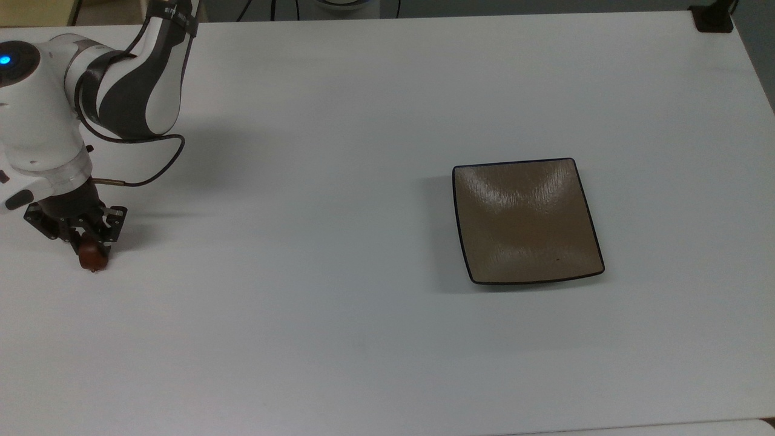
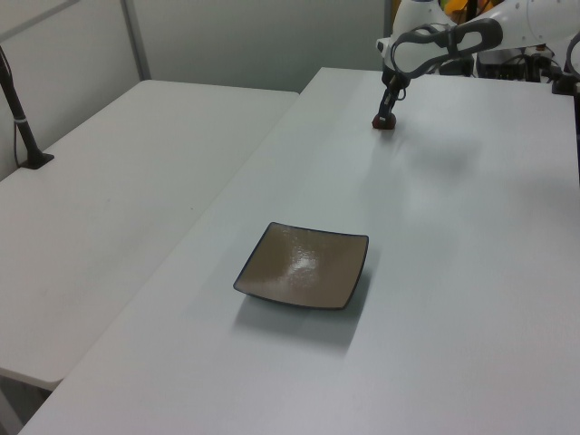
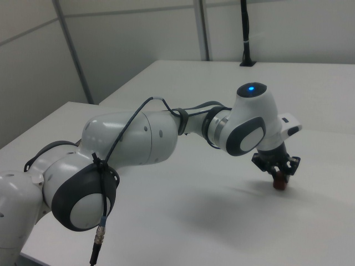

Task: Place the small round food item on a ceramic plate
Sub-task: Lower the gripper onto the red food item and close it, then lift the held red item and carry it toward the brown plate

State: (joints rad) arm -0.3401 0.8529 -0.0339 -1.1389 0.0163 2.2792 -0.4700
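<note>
The small round food item (image 1: 94, 260), dark reddish-brown and glossy, rests on the white table at the top view's far left. My gripper (image 1: 91, 247) points down over it, its black fingers closed against the item's sides. The left view shows the food item (image 2: 385, 124) under the gripper (image 2: 387, 117) at the table's far end. In the right view the gripper (image 3: 280, 176) grips the food item (image 3: 281, 184) just above the tabletop. The ceramic plate (image 1: 527, 221), square and tan-brown with a dark rim, lies bare far off toward the top view's right; the plate (image 2: 304, 265) sits mid-table in the left view.
A black clamp base (image 1: 713, 18) sits at the table's corner in the top view's upper right. A second white table (image 2: 109, 199) stands beside this one in the left view, with a black pole (image 2: 18, 109) clamped to it. The arm's cable (image 1: 151, 175) loops near the wrist.
</note>
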